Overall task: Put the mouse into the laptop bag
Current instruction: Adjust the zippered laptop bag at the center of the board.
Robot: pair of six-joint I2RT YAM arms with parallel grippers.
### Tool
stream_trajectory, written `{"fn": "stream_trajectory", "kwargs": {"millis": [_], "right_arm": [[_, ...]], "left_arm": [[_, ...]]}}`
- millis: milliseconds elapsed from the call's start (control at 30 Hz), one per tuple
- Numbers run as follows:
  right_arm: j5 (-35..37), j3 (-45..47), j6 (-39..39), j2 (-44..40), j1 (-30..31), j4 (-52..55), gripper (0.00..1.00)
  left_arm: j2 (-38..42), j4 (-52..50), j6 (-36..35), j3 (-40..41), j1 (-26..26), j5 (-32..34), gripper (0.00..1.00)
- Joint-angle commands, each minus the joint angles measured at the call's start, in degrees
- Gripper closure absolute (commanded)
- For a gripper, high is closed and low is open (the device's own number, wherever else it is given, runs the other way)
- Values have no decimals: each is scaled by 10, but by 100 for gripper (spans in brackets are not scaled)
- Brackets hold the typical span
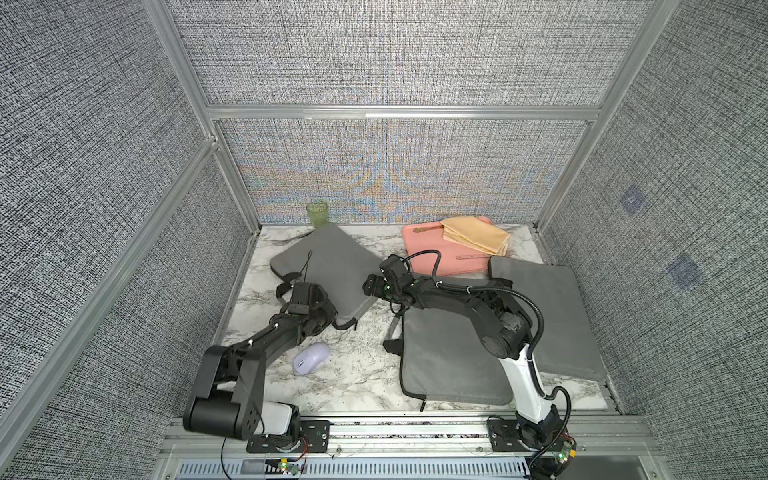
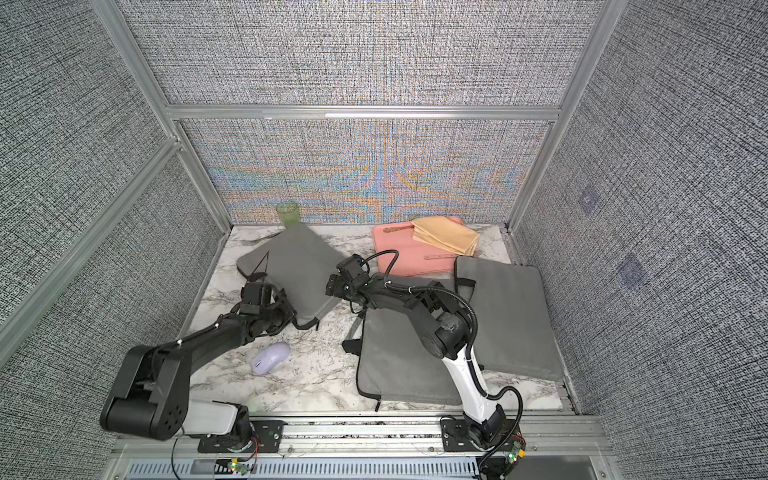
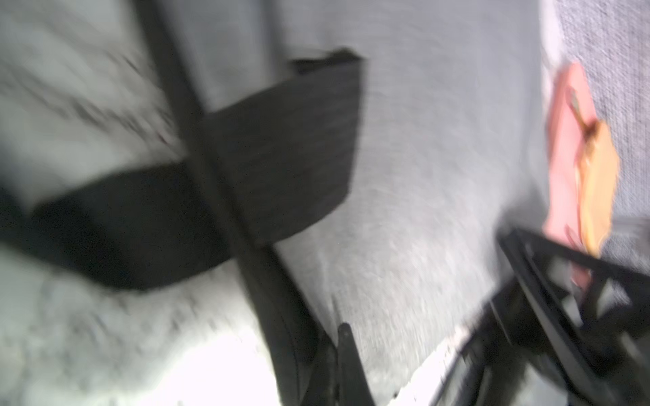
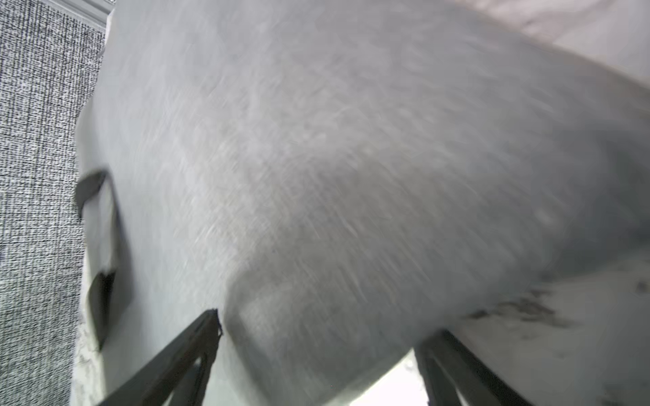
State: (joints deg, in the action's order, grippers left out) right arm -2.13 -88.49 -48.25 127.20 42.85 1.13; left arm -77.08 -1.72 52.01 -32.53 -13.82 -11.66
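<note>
While the grey felt laptop bag is pinched by the shut left end effector, the right end effector held open, the lilac oval mouse on the marble bench may be struck by the left arm.

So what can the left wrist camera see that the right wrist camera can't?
Only the left wrist view shows the pink tray and the yellow cloth lying on it. The right wrist view shows the right end effector, its fingers spread wide. Both show the grey laptop bag up close and blurry, plus bits of the marble table.
</note>
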Motion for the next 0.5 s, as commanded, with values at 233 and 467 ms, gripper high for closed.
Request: {"fn": "stream_trajectory", "kwargs": {"millis": [233, 467], "right_arm": [[-13, -21, 80, -23, -4, 109, 11], [-22, 76, 130, -118, -4, 66, 13]], "left_arm": [[12, 31, 56, 12, -74, -8, 100], [8, 2, 53, -18, -91, 21, 61]]}}
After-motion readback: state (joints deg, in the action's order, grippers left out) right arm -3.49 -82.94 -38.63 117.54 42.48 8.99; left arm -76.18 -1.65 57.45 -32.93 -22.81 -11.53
